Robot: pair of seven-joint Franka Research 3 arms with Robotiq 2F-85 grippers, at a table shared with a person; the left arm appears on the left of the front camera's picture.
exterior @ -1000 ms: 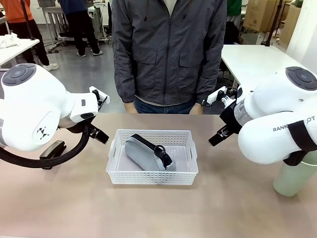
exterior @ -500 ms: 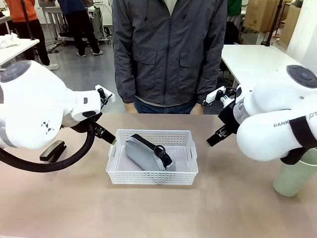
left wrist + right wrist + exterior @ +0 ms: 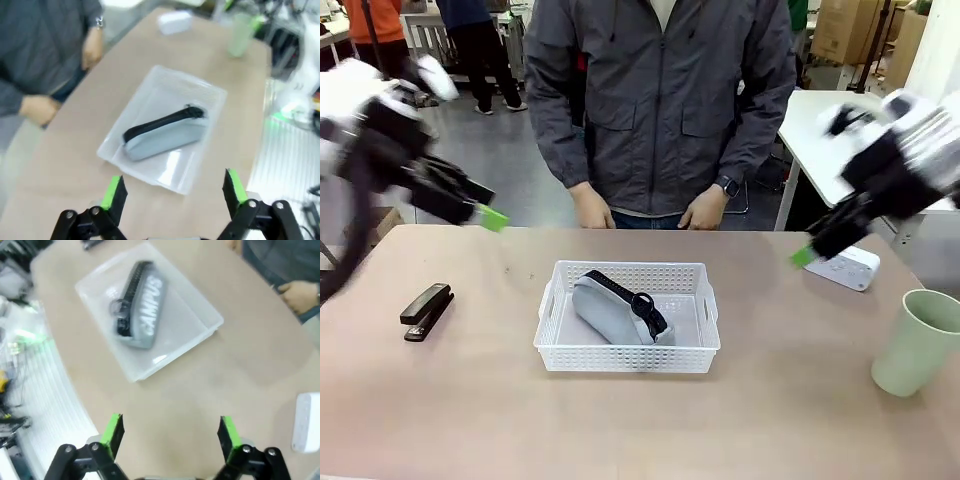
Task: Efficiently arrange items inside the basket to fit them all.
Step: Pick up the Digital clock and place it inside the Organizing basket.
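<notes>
**Item Handling and Basket Contents**

We take the white lattice basket [image 3: 626,358] as the reference. It holds one item, the grey zip pouch [image 3: 605,315]. The pouch lies diagonally from the far-left corner toward the near-right, with its black strap [image 3: 616,288] uppermost. Bare floor remains along the basket's right end.

Three items stand outside it on the table [image 3: 620,430]:
- The black stapler [image 3: 426,311] is well apart to the left of the basket.
- The small white box [image 3: 850,268] is to the right of the basket and beyond its far edge.
- The pale green cup [image 3: 918,343] stands upright, well apart to the right. We cannot tell what is inside it.

We judge handling as follows:
- The pouch is soft and will yield, so pinch it across the narrow body or by the strap.
- The stapler is stiff and dense, so grip it across mid-body.
- The box is rigid, light and smooth, so grip it on its short sides.
- The cup is light, thin-walled and easily tipped, so take the wall near the rim gently.

The left gripper [image 3: 174,189] and right gripper [image 3: 171,434] are both raised above the table. Each has its fingers spread wide and holds nothing.
</notes>
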